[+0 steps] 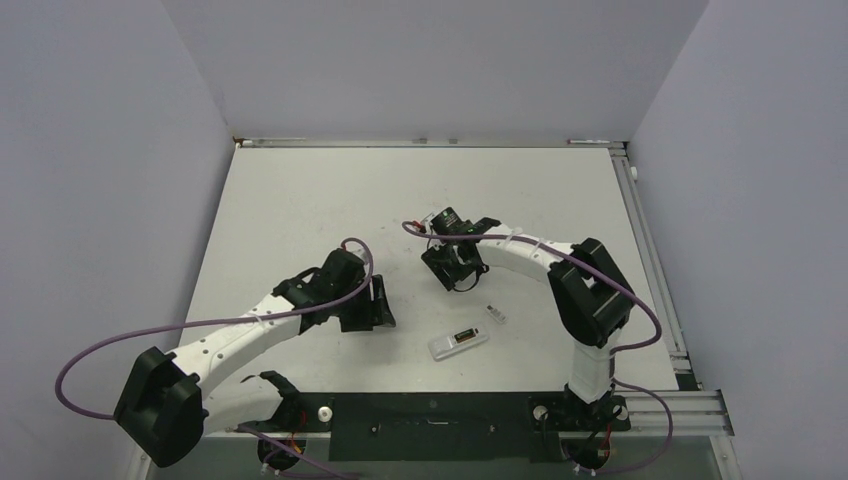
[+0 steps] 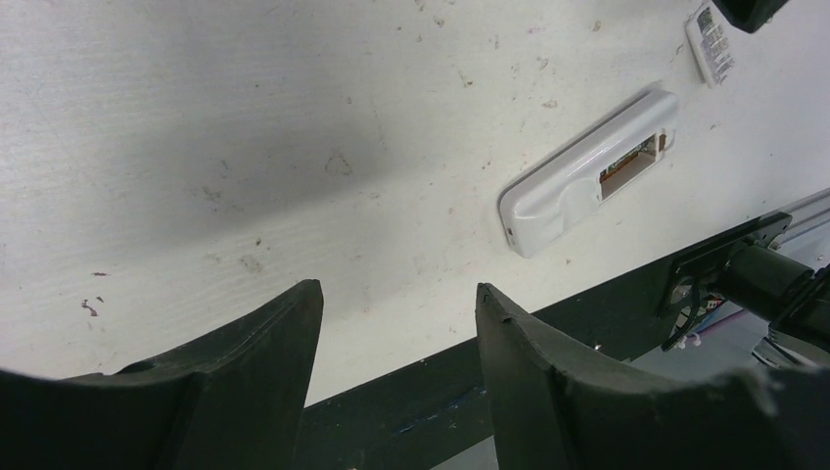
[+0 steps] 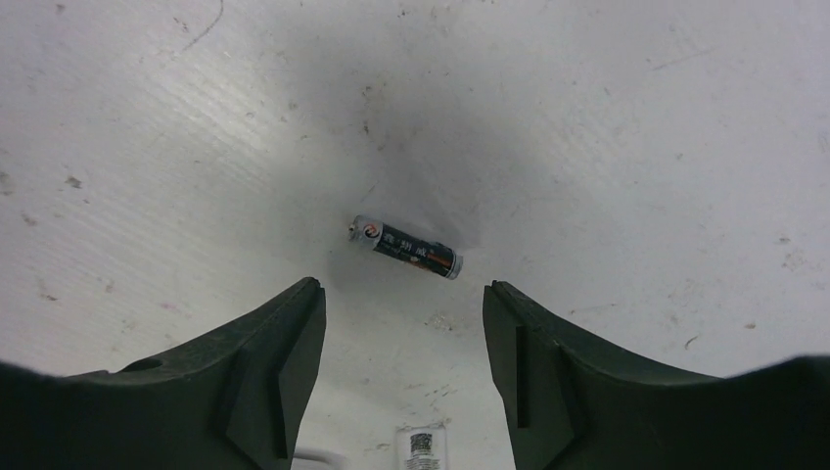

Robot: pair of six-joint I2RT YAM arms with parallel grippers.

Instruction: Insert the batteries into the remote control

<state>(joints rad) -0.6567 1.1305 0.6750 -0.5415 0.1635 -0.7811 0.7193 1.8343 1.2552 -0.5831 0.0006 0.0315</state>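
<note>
The white remote control [image 1: 458, 342] [image 2: 585, 178] lies on the table near the front edge, its dark battery slot [image 2: 633, 161] facing up. What is inside the slot I cannot make out. One dark battery [image 3: 406, 247] lies flat on the table just beyond my right gripper's fingertips, touching neither. My right gripper [image 3: 401, 286] [image 1: 455, 270] hangs open over it with nothing between its fingers. My left gripper [image 2: 396, 292] [image 1: 375, 312] is open and empty, to the left of the remote and apart from it.
A small white cover piece [image 1: 496, 314] [image 2: 712, 44] lies just beyond the remote. A small white labelled piece [image 3: 423, 446] shows under the right wrist. The black base rail [image 1: 430, 412] [image 2: 607, 304] runs along the near table edge. Grey walls stand on three sides.
</note>
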